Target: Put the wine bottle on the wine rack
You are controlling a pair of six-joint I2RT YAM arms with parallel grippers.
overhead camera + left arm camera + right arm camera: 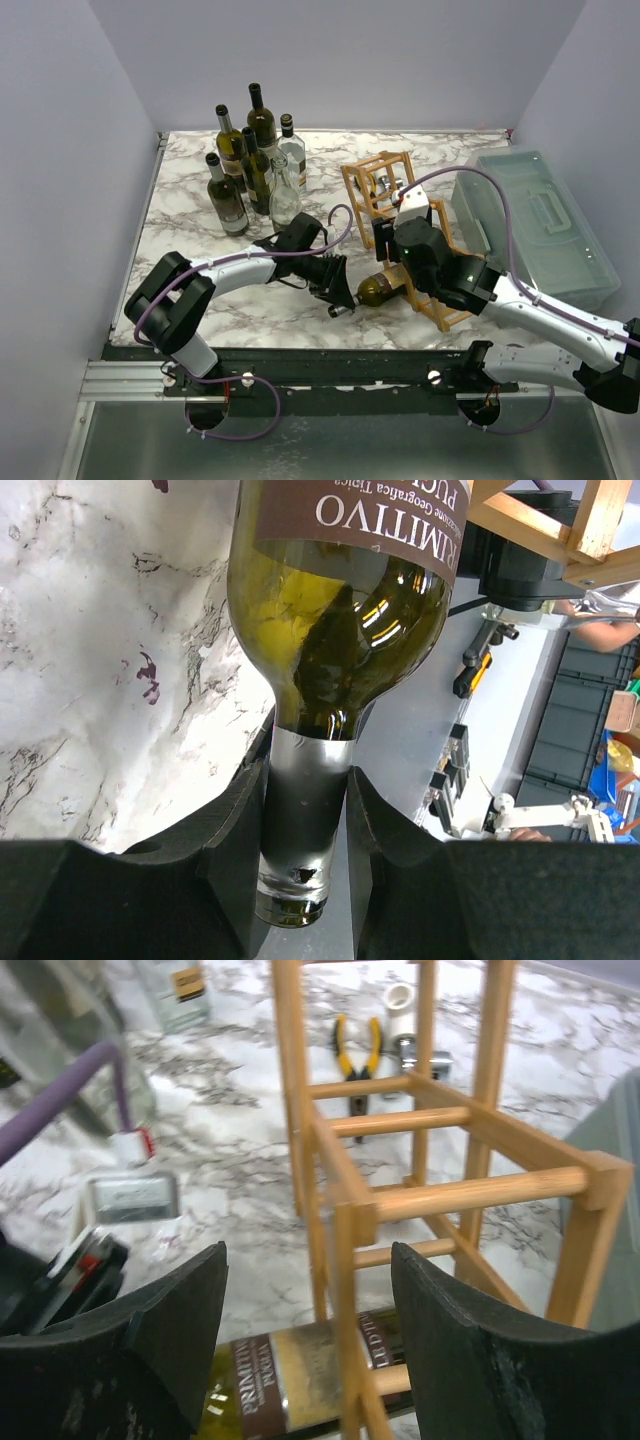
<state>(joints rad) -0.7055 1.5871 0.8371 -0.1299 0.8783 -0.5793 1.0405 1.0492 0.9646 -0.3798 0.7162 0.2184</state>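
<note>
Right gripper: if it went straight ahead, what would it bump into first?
Most likely the wine rack: one of its wooden posts stands right between the open right gripper's fingers, with the wine bottle lying just below. Depth is hard to judge.

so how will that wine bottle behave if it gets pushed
The wine bottle is glass, so likely rigid but breakable. Lying on its round side, it may roll. Its smooth foil neck could slip in the jaws of the left gripper.
</note>
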